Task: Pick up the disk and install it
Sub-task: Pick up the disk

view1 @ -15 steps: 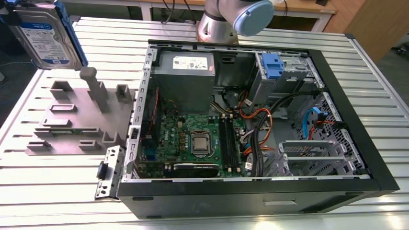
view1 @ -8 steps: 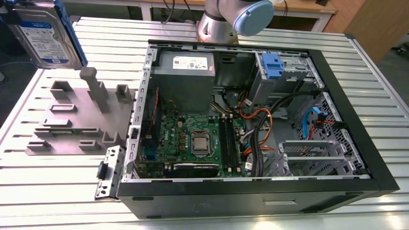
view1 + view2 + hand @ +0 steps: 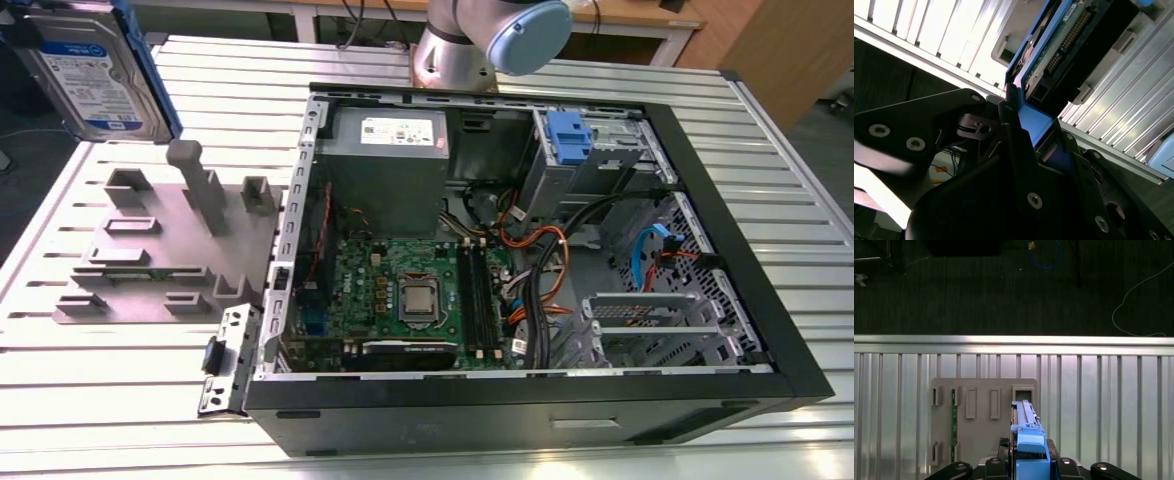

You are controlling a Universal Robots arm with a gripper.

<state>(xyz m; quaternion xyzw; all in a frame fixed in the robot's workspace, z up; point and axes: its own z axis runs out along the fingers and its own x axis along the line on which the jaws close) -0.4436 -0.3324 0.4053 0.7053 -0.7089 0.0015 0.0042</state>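
The disk point(image 3: 94, 70), a silver drive with a white-and-blue label and blue rails, hangs in the air above the table's far corner on the exterior view's left. In both wrist views my gripper point(image 3: 1034, 127) point(image 3: 1029, 460) is shut on the blue rail at one end of the disk point(image 3: 1064, 45) point(image 3: 1025, 422), and the black fingers point(image 3: 1011, 130) press its sides. The disk stands on edge over the grey holder plate point(image 3: 984, 390). The open computer case point(image 3: 694, 200) lies to the exterior view's right of it.
The grey holder plate point(image 3: 160, 240) with raised slots and posts lies on the slatted metal table point(image 3: 80, 400); a thin green board point(image 3: 954, 425) sits in one slot. Inside the case are a grey power supply point(image 3: 387, 150), a motherboard point(image 3: 414, 290), cables and a blue caddy clip point(image 3: 567, 135). The arm's base point(image 3: 487, 40) stands behind the case.
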